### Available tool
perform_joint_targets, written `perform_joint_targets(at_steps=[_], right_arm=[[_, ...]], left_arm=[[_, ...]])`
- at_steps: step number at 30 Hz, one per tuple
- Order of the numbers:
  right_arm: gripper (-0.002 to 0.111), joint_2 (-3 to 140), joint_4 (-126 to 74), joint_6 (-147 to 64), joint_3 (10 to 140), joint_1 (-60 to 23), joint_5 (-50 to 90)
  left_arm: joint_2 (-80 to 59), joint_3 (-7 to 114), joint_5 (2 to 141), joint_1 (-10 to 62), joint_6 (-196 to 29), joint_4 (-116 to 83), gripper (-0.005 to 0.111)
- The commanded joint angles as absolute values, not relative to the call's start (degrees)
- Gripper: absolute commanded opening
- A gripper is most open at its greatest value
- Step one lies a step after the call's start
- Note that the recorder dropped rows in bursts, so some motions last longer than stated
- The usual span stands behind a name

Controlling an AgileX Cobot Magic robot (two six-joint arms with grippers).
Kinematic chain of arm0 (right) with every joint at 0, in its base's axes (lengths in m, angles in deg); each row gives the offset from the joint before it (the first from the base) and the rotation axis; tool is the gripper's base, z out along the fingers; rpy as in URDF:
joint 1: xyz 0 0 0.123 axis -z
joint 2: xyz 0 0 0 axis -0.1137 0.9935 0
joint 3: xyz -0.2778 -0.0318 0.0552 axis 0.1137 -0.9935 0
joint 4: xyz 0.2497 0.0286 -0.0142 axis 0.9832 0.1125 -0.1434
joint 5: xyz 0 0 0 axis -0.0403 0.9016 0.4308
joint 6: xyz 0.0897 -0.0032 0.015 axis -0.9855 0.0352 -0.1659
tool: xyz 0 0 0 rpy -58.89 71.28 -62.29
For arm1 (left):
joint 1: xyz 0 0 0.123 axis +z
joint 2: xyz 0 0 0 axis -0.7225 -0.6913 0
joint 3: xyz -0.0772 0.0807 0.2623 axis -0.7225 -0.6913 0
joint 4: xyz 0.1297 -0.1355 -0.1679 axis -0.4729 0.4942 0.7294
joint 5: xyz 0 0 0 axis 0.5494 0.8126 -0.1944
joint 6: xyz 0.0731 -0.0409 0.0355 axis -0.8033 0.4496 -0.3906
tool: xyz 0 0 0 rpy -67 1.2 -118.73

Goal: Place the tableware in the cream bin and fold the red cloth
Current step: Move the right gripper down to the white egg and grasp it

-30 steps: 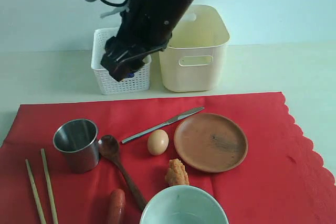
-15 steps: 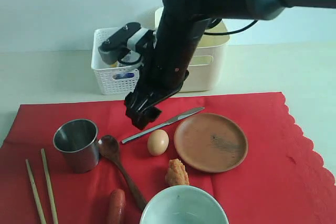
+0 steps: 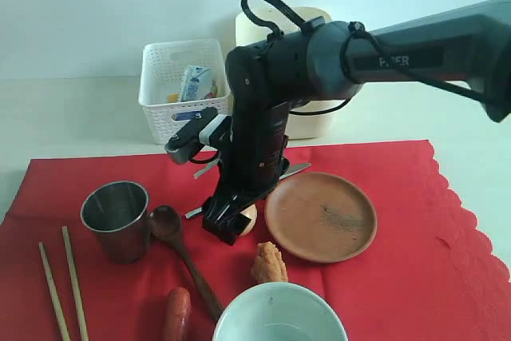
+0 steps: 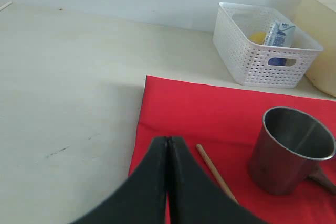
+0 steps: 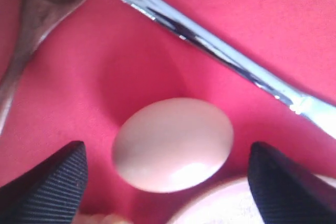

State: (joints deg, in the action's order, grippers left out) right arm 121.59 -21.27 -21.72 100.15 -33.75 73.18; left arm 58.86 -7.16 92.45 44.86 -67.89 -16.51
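Note:
My right gripper (image 3: 229, 227) is down on the red cloth (image 3: 415, 237), open, its fingers either side of the egg (image 5: 173, 142) without touching it. The silver knife (image 5: 220, 51) lies just beyond the egg. The dark spoon (image 3: 172, 233), steel cup (image 3: 117, 220) and two chopsticks (image 3: 73, 281) lie to the left. The brown plate (image 3: 321, 216) is to the right and the pale bowl (image 3: 279, 313) at the front. The right arm hides most of the cream bin (image 3: 319, 125). My left gripper (image 4: 168, 141) is shut and empty held up off the table, back from the cloth and the cup (image 4: 291, 150).
A white lattice basket (image 3: 172, 93) at the back left holds a milk carton (image 3: 194, 83). An orange food lump (image 3: 269, 263) and a sausage (image 3: 177, 315) lie on the cloth near the bowl. Bare pale table (image 4: 68, 87) lies left of the cloth.
My right arm has swung down from above the white basket to the cloth, and its open gripper now brackets the egg. The milk carton shows in the basket.

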Motion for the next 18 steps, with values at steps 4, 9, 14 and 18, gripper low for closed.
perform_joint_targets(at_steps=[4,9,14,18], right_arm=[[0.078,122.74,-20.68,-22.78,100.02,-33.65,70.17],[0.062,123.53,-20.79,-23.82,100.02,-33.65,70.53],[0.038,123.53,-20.79,-24.78,100.02,-33.65,70.58],[0.007,123.53,-20.79,-24.78,100.41,-33.65,70.61]], left_arm=[[59.15,-7.32,92.11,44.86,-67.77,-16.02,0.000],[59.15,-7.32,92.11,44.86,-67.77,-16.02,0.000],[59.15,-7.32,92.11,44.86,-67.77,-16.02,0.000],[59.15,-7.32,92.11,44.86,-67.77,-16.02,0.000]])
